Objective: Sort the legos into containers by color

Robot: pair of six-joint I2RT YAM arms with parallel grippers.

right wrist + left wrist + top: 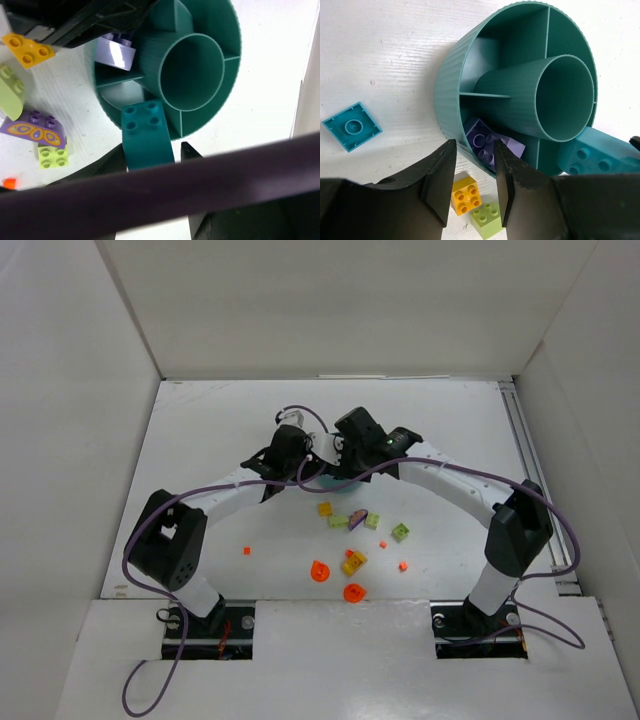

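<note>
The teal dish [451, 90] sits abt mid table [200, 460], btwn both wrists. R gripper [150, 156] opens around a turquoise brick [145, 131] at the dish rim. L gripper [474, 167] hangs w/ jaws narrowly apart, nothing btwn them, just beside the dish wall. A purple brick [487, 142] lies in an outer section. Loose on the table: yellow brick [465, 195] and lime brick [486, 219] near the dish, orange rounds [320, 571] twd the near edge.

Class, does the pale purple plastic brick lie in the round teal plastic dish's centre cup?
No: the purple brick sits in an outer section.
</note>
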